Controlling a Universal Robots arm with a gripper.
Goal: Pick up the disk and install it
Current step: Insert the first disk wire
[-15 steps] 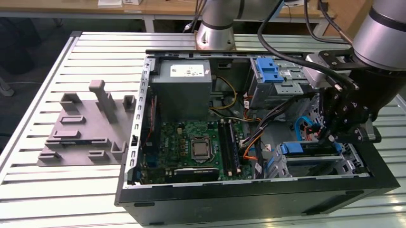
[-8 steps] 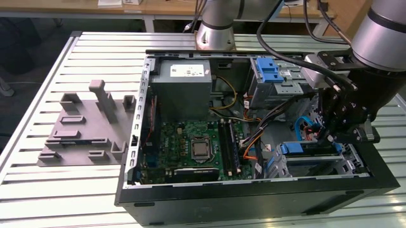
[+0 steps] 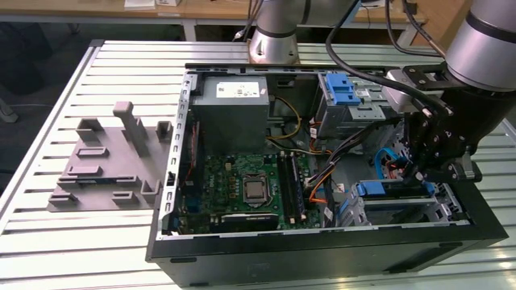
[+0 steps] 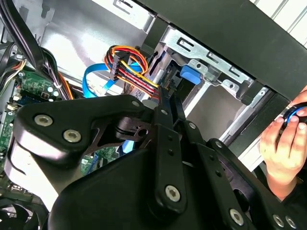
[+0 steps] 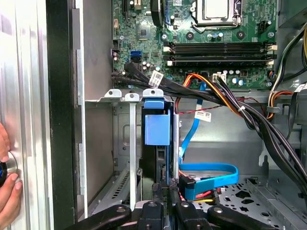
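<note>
The end effector [image 3: 419, 172] is seen lowered into the open computer case [image 3: 322, 254] on the slatted desk [image 3: 48, 241], at the drive cage [image 3: 403, 202] in the case's front corner. The disk [image 5: 157, 143] sits on edge in a slot of that cage, directly ahead of the end effector, blue carrier tab outermost. In the first wrist view the fingers [image 5: 165, 189] are drawn close together on the disk's rear edge, too nearly shut to be clamped on it; actual contact cannot be told for certain. A blue data cable [image 5: 211, 175] and a bundle of coloured power wires [image 4: 129, 67] lie just beside the end effector. The motherboard [image 3: 246, 187] lies beyond the disk. A person's hand [image 4: 283, 143] is seen outside the case wall, fingers on a small round blue-ringed object [image 4: 293, 114].
</note>
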